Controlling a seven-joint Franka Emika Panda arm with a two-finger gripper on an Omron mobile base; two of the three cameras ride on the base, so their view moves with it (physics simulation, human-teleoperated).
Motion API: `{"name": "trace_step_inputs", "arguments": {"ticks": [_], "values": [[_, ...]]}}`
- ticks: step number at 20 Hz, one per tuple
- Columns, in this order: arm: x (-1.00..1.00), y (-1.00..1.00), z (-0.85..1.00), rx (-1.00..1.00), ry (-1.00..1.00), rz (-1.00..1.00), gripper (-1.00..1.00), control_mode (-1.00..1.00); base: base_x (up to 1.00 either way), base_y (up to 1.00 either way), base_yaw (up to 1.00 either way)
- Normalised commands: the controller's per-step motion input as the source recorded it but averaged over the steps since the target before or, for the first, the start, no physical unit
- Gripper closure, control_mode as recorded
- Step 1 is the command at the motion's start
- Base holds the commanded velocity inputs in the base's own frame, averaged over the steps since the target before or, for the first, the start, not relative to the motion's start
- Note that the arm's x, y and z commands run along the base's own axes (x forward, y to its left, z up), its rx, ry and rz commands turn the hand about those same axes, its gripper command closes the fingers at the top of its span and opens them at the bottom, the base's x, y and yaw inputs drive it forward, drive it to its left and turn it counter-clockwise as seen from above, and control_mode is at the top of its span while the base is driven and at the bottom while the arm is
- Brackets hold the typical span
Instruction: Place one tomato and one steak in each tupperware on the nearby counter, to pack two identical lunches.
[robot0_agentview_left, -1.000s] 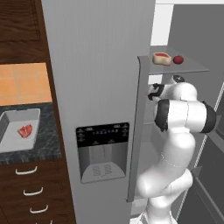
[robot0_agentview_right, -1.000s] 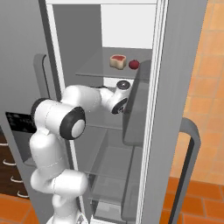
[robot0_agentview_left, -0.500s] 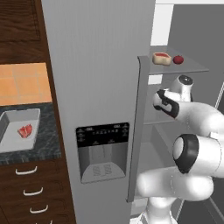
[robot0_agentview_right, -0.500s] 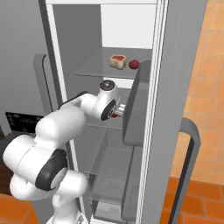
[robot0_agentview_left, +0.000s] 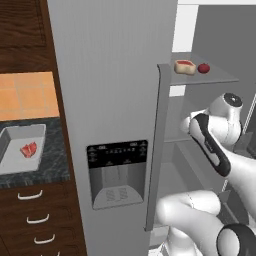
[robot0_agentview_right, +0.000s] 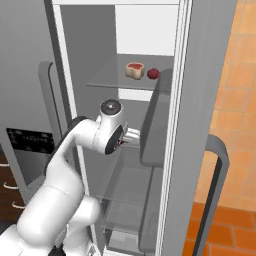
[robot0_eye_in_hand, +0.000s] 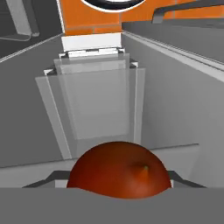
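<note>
In the hand view a red tomato (robot0_eye_in_hand: 119, 170) sat right at the base of the pincer, pressed close between its tips, so the pincer looked to be half closed on it and carrying it inside the open fridge (robot0_agentview_right: 170, 150). From the right base view the pincer (robot0_agentview_right: 134, 137) was tucked below the glass shelf (robot0_agentview_right: 105, 84), where a second tomato (robot0_agentview_right: 153, 73) rested just beside a steak (robot0_agentview_right: 134, 69). Out on the tabletop (robot0_agentview_left: 52, 172) to the left, a tupperware (robot0_agentview_left: 12, 162) already held one steak (robot0_agentview_left: 28, 149) — no tomato could be seen in it, and the other tub was out of frame. The held tomato was probably light, round and smooth-skinned, firm yet bruisable; a grip across its widest middle with modest force would suit it, since a pinch near top or bottom could let it squirt free. The steak would likely be soft and floppy, best taken across its thick middle.
</note>
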Motion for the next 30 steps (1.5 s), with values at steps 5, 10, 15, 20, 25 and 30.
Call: {"name": "trace_step_inputs", "arguments": {"ticks": [5,10,15,20,25,30], "values": [[-1.00,0.00,0.33,0.00,0.03,0.04,1.00,-1.00,0.00,0.00,0.00],[-1.00,0.17,0.31,-0.04,0.06,0.11,1.00,-1.00,0.00,0.00,0.00],[-0.20,0.09,0.03,-0.02,0.02,0.03,1.00,1.00,-0.80,0.65,0.15],[0.00,0.00,0.00,0.00,0.00,0.00,1.00,1.00,-0.60,1.00,0.18],[0.00,0.00,0.00,0.00,0.00,0.00,1.00,1.00,0.38,1.00,0.00],[0.00,0.00,0.00,0.00,0.00,0.00,1.00,1.00,0.74,1.00,-0.03]]}}
